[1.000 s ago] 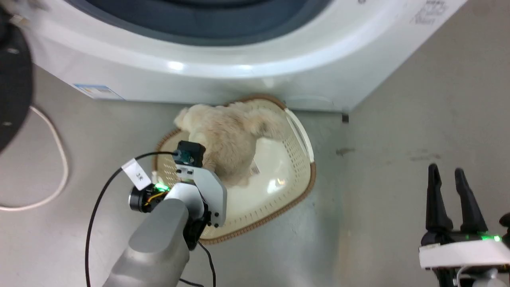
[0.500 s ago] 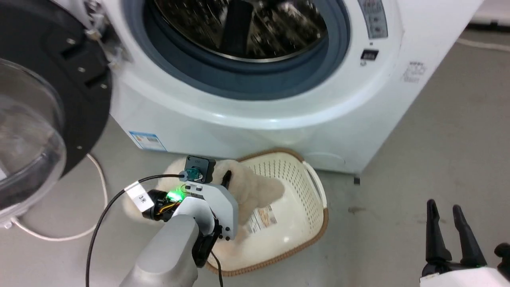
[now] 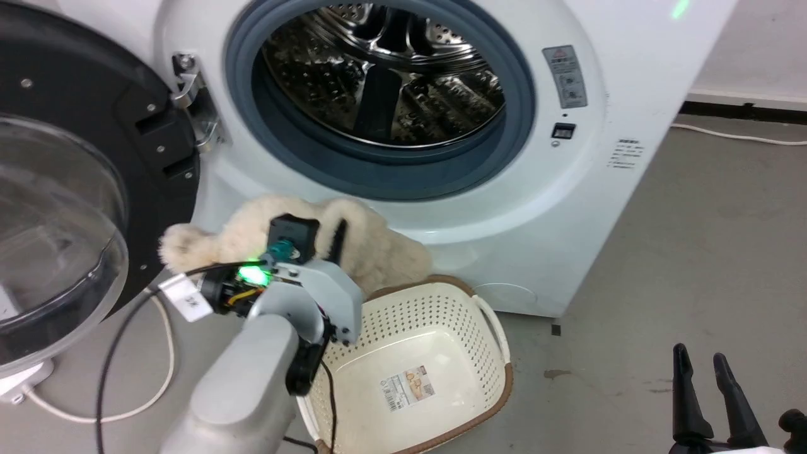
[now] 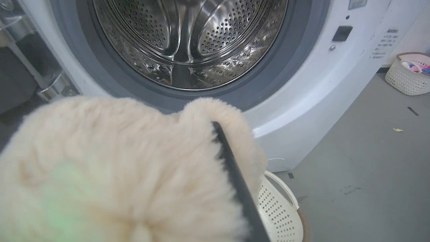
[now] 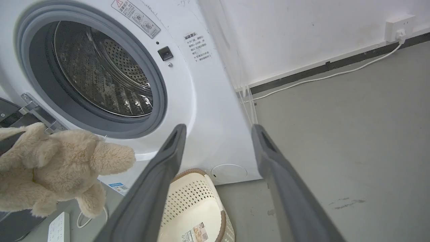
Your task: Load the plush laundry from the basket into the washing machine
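I am lifting the plush laundry with the left gripper. Its fingers are pinched nearly shut into the fur, and one dark finger is showing against the pile in the left wrist view. A second ago the toy was lying in the basket with the gripper down on it; half a second ago it was coming up over the rim. Now it is hanging clear of the basket, in front of the washing machine, just under the lower lip of the grey door seal. Limbs are drooping to both sides of the grip. The head camera has also been tilting up, so the whole picture has shifted; the basket itself is not moving. The basket floor is showing bare, with the barcode sticker in plain sight.

The right gripper is idling wide open, holding nothing, well off to the right.

Judging from this, the pick is done and the transfer is under way. The toy is sitting lower than the drum mouth, so I am expecting to raise it and push forward past the seal. The door is standing open at left, out of the path.
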{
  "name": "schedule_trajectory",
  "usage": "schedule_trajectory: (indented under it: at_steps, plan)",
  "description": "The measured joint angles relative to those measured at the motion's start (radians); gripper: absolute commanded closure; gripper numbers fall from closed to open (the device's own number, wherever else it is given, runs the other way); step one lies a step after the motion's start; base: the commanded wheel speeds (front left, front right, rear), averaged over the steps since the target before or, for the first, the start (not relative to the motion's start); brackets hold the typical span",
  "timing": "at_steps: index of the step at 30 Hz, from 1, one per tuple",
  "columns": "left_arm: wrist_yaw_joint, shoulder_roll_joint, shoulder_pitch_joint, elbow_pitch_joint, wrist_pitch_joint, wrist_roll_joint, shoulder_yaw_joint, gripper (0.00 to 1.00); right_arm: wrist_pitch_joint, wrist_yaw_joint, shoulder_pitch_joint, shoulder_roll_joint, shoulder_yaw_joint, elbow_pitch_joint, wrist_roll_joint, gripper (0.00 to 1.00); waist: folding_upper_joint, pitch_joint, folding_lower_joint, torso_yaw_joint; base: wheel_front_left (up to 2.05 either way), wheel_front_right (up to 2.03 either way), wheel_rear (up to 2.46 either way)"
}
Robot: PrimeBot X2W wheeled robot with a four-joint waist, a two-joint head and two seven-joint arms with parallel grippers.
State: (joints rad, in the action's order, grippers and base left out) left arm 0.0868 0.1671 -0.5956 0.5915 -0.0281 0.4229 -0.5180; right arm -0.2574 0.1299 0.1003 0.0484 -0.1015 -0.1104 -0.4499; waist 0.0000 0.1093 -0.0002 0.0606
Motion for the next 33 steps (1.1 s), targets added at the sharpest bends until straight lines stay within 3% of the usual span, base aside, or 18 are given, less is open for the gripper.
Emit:
schedule_trajectory:
  at_steps: [14,33]
  plan:
    - [0.068,0.03,-0.064,-0.105,-0.118,-0.026,0.04,1.0,0.0,0.0,0.001,0.0,-0.003,0.0,-0.01,0.0,0.0,0.017,0.0002,-0.068,0.0,0.0,0.0]
    - [0.113,0.003,-0.313,0.012,-0.205,0.016,0.171,1.0,0.0,0.0,-0.08,0.0,0.007,0.032,-0.018,0.0,0.0,0.223,0.0004,-0.149,0.0,0.0,0.0]
